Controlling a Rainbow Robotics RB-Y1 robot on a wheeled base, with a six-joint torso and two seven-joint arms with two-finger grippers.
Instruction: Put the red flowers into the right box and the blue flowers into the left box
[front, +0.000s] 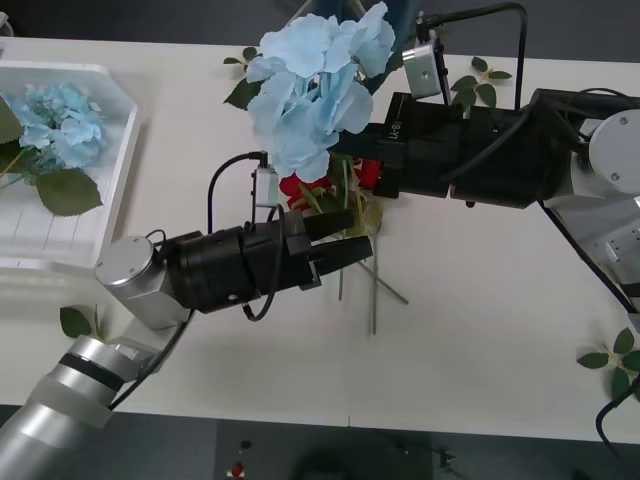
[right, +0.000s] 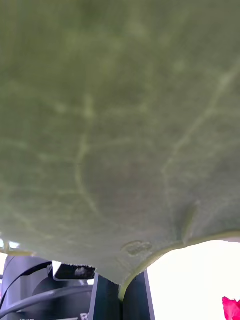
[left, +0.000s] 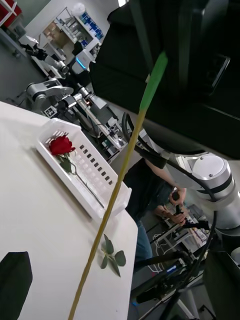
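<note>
A robotics lab, this: other robot arms (left: 47, 92) stand across the room, equipment racks (left: 82, 30) line the back wall, cables trailing past a white worktable (left: 35, 220).

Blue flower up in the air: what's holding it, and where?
The right gripper holds the blue flower by its upper stem; the left gripper sits open around the stem lower down.

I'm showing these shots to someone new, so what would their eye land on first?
A big pale blue flower held up in mid-air over the table's middle, where the right gripper and left gripper meet above red flowers. Next, another blue flower already lying in the left box, and one red rose in the right box.
</note>
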